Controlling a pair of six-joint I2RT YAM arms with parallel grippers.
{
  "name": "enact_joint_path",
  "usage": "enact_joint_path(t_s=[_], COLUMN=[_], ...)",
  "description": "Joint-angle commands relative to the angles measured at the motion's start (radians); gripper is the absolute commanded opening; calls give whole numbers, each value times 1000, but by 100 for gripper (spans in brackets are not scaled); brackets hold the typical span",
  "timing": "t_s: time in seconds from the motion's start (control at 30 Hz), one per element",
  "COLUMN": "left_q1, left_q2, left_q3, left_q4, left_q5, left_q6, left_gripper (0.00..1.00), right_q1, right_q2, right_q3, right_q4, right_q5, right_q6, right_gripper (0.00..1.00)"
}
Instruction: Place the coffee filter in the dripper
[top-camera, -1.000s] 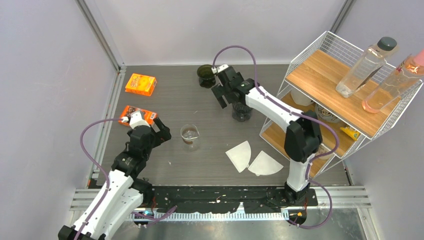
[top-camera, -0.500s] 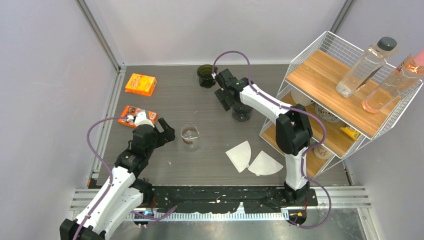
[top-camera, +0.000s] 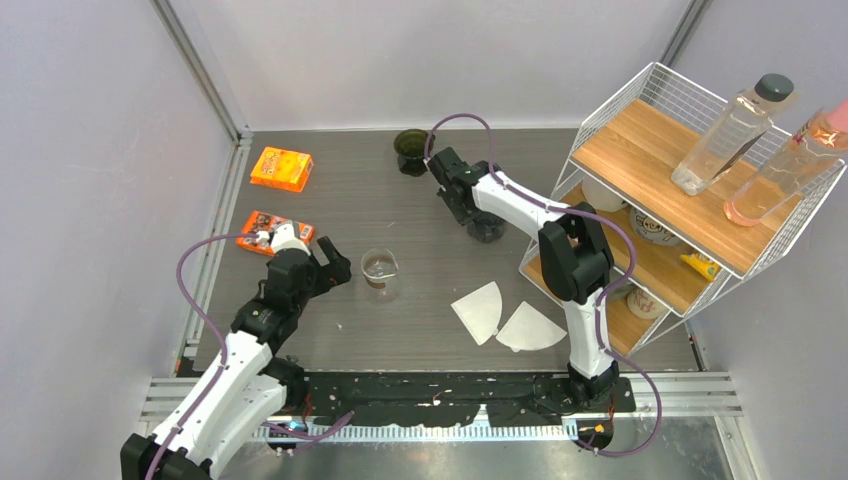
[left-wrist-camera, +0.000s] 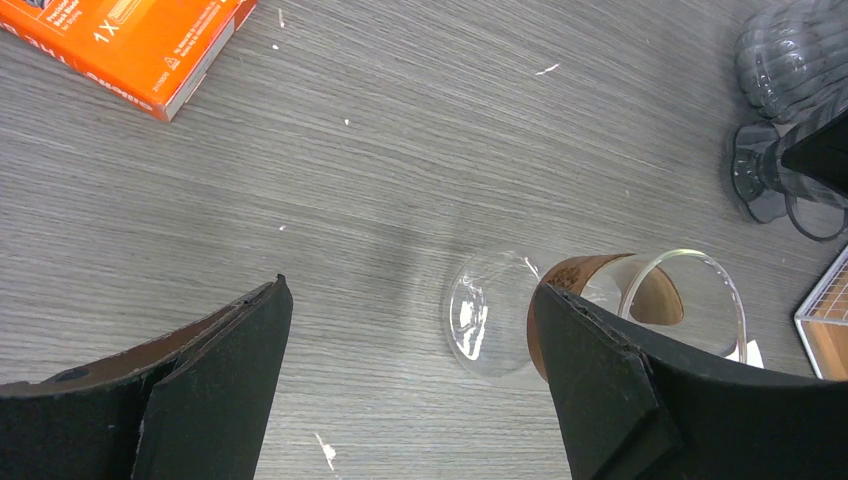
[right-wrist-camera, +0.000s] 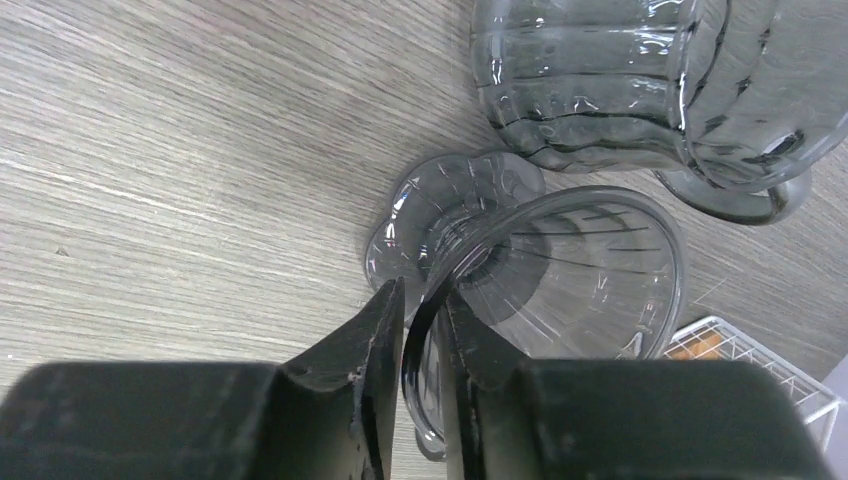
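My right pincer (right-wrist-camera: 420, 302) is nipped onto the dripper (right-wrist-camera: 585, 285) rim; I grip softly and hold it upright. Left pincer (left-wrist-camera: 412, 292) gapes wide, empty.

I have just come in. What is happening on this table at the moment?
Two robot arms are at work on a table. The right gripper pinches the rim of the smoky glass dripper, which stands far from the arm bases. The left gripper is open and empty, low beside a small glass beaker with a brown collar. Two paper filters lie flat nearer the bases, untouched, so no filter is in the dripper yet.
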Motion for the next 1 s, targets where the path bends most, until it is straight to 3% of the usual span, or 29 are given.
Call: enact_joint_path(t_s=[0.0, 0.07, 0.13, 0.47, 0.67, 0.97], left_q1=[-4, -2, -3, -3, -3, -3], left_q2=[-13, -16, -17, -7, -35, -95], left_q3=[-5, -4, -6, -4, -10, -33], left_q4=[39, 38, 40, 35, 16, -10], left_q5=[-14, -10, -9, -22, -68, -151], left_q6=[1, -1, -1, -7, -19, -60], left_gripper=[99, 99, 99, 99, 99, 99], right_q1=[0, 0, 0, 67, 214, 432], right_q2=[-13, -21, -36, -225, -345, -395], right_q3=[2, 0, 0, 45, 74, 200], right_q4=[0, -2, -4, -72, -68, -136], right_q5=[5, -4, -15, 34, -32, -74], right_q6=[8, 8, 6, -5, -111, -229], right_gripper=[20, 10, 6, 5, 5, 5])
